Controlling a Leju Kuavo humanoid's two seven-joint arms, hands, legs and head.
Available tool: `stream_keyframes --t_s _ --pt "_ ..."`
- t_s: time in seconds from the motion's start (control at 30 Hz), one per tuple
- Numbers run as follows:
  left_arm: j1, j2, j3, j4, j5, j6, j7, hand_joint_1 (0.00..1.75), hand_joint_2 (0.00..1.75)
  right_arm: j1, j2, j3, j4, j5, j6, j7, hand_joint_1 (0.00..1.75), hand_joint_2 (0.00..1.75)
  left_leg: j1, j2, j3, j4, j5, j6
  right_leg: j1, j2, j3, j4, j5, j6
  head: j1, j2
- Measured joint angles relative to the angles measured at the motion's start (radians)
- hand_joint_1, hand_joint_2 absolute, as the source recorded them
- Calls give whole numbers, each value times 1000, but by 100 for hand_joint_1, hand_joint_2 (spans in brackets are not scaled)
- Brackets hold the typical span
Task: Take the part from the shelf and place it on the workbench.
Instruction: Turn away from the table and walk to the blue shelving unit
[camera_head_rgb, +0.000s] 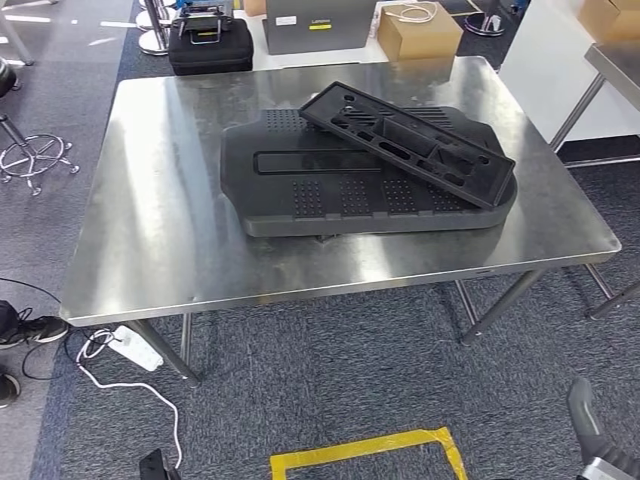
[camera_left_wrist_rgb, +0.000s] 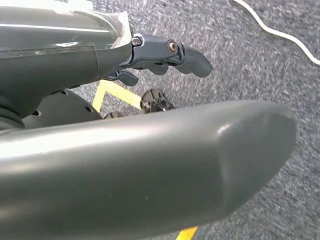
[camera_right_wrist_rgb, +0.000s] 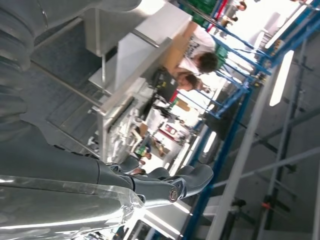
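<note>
Two black plastic parts lie on the steel workbench (camera_head_rgb: 158, 210). The lower one is a large flat panel (camera_head_rgb: 317, 195) with dotted grille patches. A narrower ribbed tray-like part (camera_head_rgb: 407, 140) rests slanted across the panel's far right side. My right hand (camera_head_rgb: 596, 435) hangs low at the near right, well short of the bench. In the right wrist view its fingers (camera_right_wrist_rgb: 188, 180) are stretched out and hold nothing. In the left wrist view my left hand (camera_left_wrist_rgb: 143, 150) hangs over the carpet, its fingers (camera_left_wrist_rgb: 188, 57) extended and apart, holding nothing.
Behind the bench stand a black case (camera_head_rgb: 210, 42), a grey box (camera_head_rgb: 317, 22) and a cardboard box (camera_head_rgb: 419, 30). On the carpet are yellow tape (camera_head_rgb: 370, 450) and a white power strip with cable (camera_head_rgb: 132, 348). A second table (camera_head_rgb: 615, 60) stands at the right. People (camera_right_wrist_rgb: 196, 55) sit far off.
</note>
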Motion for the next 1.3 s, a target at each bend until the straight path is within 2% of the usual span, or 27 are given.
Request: stream_keyframes --t_s 0.03,0.07,0.1,0.17,0.2,0.23,0.27,0.33,0.37,0.4,0.43,0.5,0.53,0.57,0.6,0.7,0.77,0.83,0.87,0.9,0.93,0.97,1.03,1.1,1.2,1.23,1.3 --pt "0 -1 0 0 0 -1 0 0 0 -3 -4 1 3 -4 6 13 0 175 -2 0 -6 1 7 -2 4 1 54 -82 9 -9 0 0" --pt "0 -1 0 0 0 -3 0 0 0 -6 -8 3 8 -13 14 25 0 131 -3 0 -11 1 15 -6 8 2 92 -145 8 -17 -1 0" --pt "-1 -1 0 0 0 -4 0 0 0 -8 -13 3 14 -27 24 35 0 87 -1 0 -15 2 22 -11 13 2 113 -184 4 -23 -1 0" --pt "-1 -1 0 0 0 -7 1 0 0 -11 -21 3 30 -60 42 44 0 0 2 0 -23 3 33 -22 16 0 113 -205 13 -32 -1 0" --pt "-1 0 0 0 0 -7 1 0 0 -14 -24 3 39 -74 50 44 0 0 4 -1 -30 9 23 -27 14 -3 105 -208 23 -38 -1 0" --pt "-1 0 0 0 0 -7 2 0 0 -17 -26 3 48 -87 58 44 0 0 5 -3 -39 29 -4 -32 12 -5 95 -211 35 -44 -1 0" --pt "-1 1 0 0 0 -7 2 0 0 -20 -27 3 57 -98 65 43 0 0 7 -4 -54 69 -47 -36 9 -8 83 -213 47 -48 -2 0" --pt "-1 2 0 0 0 -7 2 0 0 -24 -29 2 75 -116 75 43 0 0 12 -5 -88 196 -141 -45 10 -10 51 -207 67 -51 -3 0" --pt "0 2 0 0 0 -7 2 0 0 -24 -30 2 83 -121 78 43 0 0 14 -5 -97 255 -164 -48 9 -11 34 -203 77 -49 -3 0" --pt "0 2 0 0 0 -7 2 0 0 -25 -31 1 90 -123 79 43 0 0 17 -5 -96 288 -163 -52 8 -12 16 -196 85 -47 -3 0" --pt "0 3 0 0 0 -7 2 0 0 -25 -33 0 97 -125 81 43 0 0 21 -5 -78 287 -142 -55 7 -13 -3 -186 92 -43 -3 0" --pt "-1 3 0 0 0 -7 2 0 0 -27 -34 -5 109 -136 93 42 0 0 29 -5 5 183 -91 -62 3 -13 -42 -161 102 -34 -4 0" --pt "-2 3 0 0 0 -7 2 0 0 -28 -35 -10 115 -146 103 42 0 0 31 -5 54 110 -85 -64 3 -13 -59 -145 105 -29 -4 0" --pt "-4 3 0 0 0 -7 0 0 0 -29 -35 -18 121 -158 115 41 0 0 32 -6 89 52 -91 -61 3 -12 -72 -133 108 -23 -4 0" --pt "-5 3 0 0 0 -8 -2 0 0 -30 -34 -26 129 -170 126 40 0 0 30 -6 108 17 -102 -56 4 -12 -81 -125 112 -17 -4 0" --pt "-3 2 0 0 0 -8 -7 0 0 -33 -33 -56 163 -203 154 28 0 0 24 -5 103 2 -96 -27 -1 -12 -89 -121 122 3 -3 0" --pt "-3 2 0 0 0 -8 -6 0 0 -34 -33 -74 185 -215 164 24 0 0 24 -3 89 0 -79 -8 -5 -11 -111 -67 74 12 -2 0" --pt "-3 2 0 0 -1 -7 -6 0 0 -35 -30 -92 207 -223 175 22 0 0 20 3 70 1 -63 1 -6 -10 -155 61 -11 18 -1 0" --pt "-2 2 1 0 0 -7 -6 0 0 -36 -28 -102 220 -227 184 21 0 0 18 7 61 2 -57 3 -6 -10 -171 122 -41 20 -1 0" --pt "-1 2 1 0 0 -6 -6 0 0 -36 -24 -113 233 -231 195 20 0 0 15 12 53 2 -51 4 -6 -10 -173 154 -55 19 -1 0" --pt "0 2 1 0 0 -6 -6 0 0 -38 -19 -125 248 -234 208 18 0 0 12 17 46 2 -46 5 -5 -11 -154 146 -50 18 -1 0" --pt "1 2 1 0 0 -6 -6 0 0 -40 -14 -138 264 -238 223 17 0 0 10 23 42 2 -43 4 -4 -13 -114 95 -30 14 -2 0" --pt "2 0 2 0 0 -5 -7 0 0 -52 -2 -167 302 -245 250 13 0 0 5 36 39 3 -39 2 5 -39 -9 -64 16 -3 -2 0" --pt "1 -1 3 0 -1 -4 -7 0 0 -75 9 -205 358 -248 273 6 0 0 2 53 37 5 -36 -3 16 -63 44 -158 33 -19 -3 0" --pt "1 -1 7 0 -1 -1 -6 0 0 -106 19 -281 477 -246 301 -8 0 0 4 71 33 10 -37 -16 20 -49 41 -175 41 -30 -3 0" --pt "1 -1 9 0 -1 0 -6 0 0 -119 21 -309 526 -244 308 -14 0 0 5 61 24 28 -51 -20 17 -42 38 -180 48 -35 -3 0" --pt "2 0 14 0 -1 3 -5 0 0 -151 24 -365 632 -237 320 -31 0 0 9 25 -20 120 -112 -28 11 -26 30 -186 61 -44 -4 0"
